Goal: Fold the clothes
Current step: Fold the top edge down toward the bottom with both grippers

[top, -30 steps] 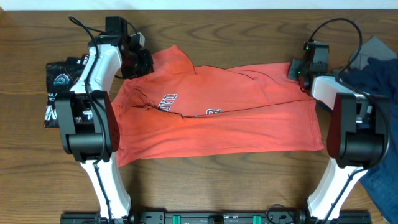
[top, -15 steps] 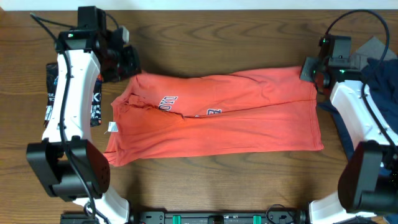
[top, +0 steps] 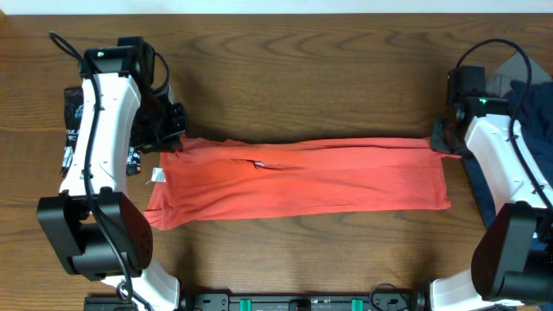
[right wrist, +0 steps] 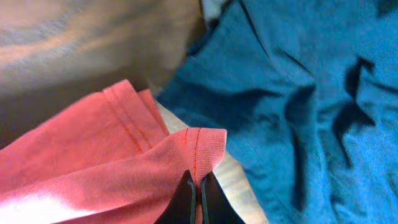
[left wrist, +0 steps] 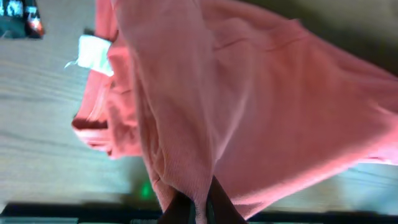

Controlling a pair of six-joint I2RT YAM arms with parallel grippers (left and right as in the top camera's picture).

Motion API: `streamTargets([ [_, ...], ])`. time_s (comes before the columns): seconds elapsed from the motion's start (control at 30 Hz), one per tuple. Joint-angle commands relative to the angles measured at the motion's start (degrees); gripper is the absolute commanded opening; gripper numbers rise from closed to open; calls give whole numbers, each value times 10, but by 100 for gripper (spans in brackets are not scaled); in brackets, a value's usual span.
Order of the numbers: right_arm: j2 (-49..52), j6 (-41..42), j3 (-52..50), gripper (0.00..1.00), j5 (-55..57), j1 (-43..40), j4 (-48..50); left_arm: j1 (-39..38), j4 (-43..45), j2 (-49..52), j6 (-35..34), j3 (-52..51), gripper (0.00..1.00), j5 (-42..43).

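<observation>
Both grippers have come toward the near side since half a second ago, dragging the far edge of the coral-red T-shirt point(top: 302, 177) over itself. The chest print that showed before is now covered, and the shirt is a narrower band.

Coral-red T-shirt lies across the middle of the table point(top: 302, 78), its far edge held up by both grippers, long side running left to right, folded lengthwise.

Left gripper point(top: 173, 138) is at the shirt's far-left corner. Left wrist view shows the jaws pinched together on a ridge of red fabric point(left wrist: 194, 208), with the cloth hanging from the pinch.

Right gripper point(top: 441, 138) is at the shirt's far-right corner. Right wrist view shows the jaws clamped on the stitched hem point(right wrist: 198, 199), with a doubled layer standing up from the grip.

White tag point(top: 157, 176) pokes out at the shirt's left end, just below the left gripper; it also shows in the left wrist view point(left wrist: 93, 55).

Navy garment point(top: 527, 104) is bunched just right of the shirt's right end, partly under the right arm – close beside the held hem in the right wrist view point(right wrist: 311, 93).

Black printed garment point(top: 73, 121) lies left of the shirt, mostly hidden behind the left arm.
</observation>
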Motion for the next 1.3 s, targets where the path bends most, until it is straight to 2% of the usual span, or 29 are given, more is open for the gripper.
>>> streamTargets([
  [0.0, -7, -8, 2, 1, 22, -6, -12, 9, -16, 0, -1, -28, 6, -35],
  [0.33, -7, -8, 0, 2, 19, -6, -44, 9, -17, -1, 6, -137, 6, -36],
  [0.5, -7, -8, -1, 3, -1, -6, -60, 9, -18, -1, 5, -143, 6, -36],
  [0.67, -7, -8, -14, 10, -4, -6, -70, 9, -45, -1, 5, -143, 6, -47],
  [0.73, -7, -8, -17, 14, -4, -6, -77, 9, -56, -1, 5, -144, 17, -64],
  [0.77, -7, -8, -17, 15, -4, -6, -82, 9, -58, -1, 5, -144, 28, -67],
  [0.8, -7, -8, -17, 17, -4, -6, -85, 9, -58, -1, 5, -144, 33, -67],
  [0.87, -7, -8, -17, 19, -4, -6, -90, 9, -59, -1, 5, -144, 35, -67],
  [0.93, -7, -8, -17, 21, -4, -6, -95, 9, -60, -1, 5, -144, 46, -67],
  [1.07, -7, -8, -17, 37, -10, -6, -97, 9, -46, -1, -2, -144, 47, -64],
  [1.1, -7, -8, -17, 38, -16, -6, -97, 7, -37, -1, -2, -144, 47, -51],
  [1.2, -7, -8, -17, 41, -40, -6, -95, 0, 9, -1, 1, -144, 47, 18],
  [1.27, -6, -8, -17, 47, -57, -6, -94, -13, 45, -1, 13, -144, 48, 62],
])
